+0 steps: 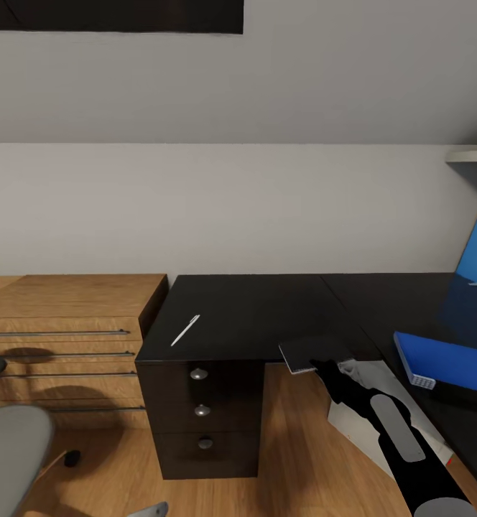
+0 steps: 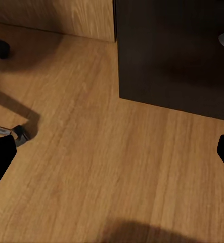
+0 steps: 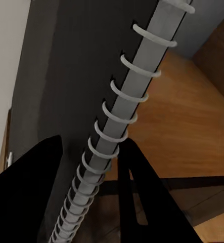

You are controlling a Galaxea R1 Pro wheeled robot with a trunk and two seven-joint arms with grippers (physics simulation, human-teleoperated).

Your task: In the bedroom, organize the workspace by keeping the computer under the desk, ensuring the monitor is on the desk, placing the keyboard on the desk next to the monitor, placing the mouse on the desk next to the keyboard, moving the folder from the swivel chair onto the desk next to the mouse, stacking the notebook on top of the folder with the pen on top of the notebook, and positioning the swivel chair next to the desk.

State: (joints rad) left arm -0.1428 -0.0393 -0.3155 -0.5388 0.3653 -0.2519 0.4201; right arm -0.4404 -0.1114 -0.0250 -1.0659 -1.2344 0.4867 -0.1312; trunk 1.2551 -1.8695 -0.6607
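Right now we've got the notebook pinched in the right gripper, held just over the desk front edge, at about 8 o'clock from the desk's corner section. In the right wrist view the spiral binding runs between the two dark fingers, which are clamped on the book near its spine edge. It's thin and looks light, but a wire-bound cover will likely flex and droop away from the pinch, so we'd keep it level and move slowly. The rings give some purchase; the flat cover prob. slides more easily.

The folder, bright blue, lies on the desk's right wing at approx 3 o'clock from the notebook, well apart from it. That's where the book should land, flat on top. The folder is broad and flat, so it ought to take the stack w/o tipping, though its glossy face may let the notebook skate.

The pen sits on the desk at 9 o'clock from the notebook. It's slim and likely to roll, so grip it across the middle.

The left gripper points at the wood floor, tips spread wide at the edges of that view, holding nothing. The swivel chair is at 8 o'clock, beside the wooden drawer chest.
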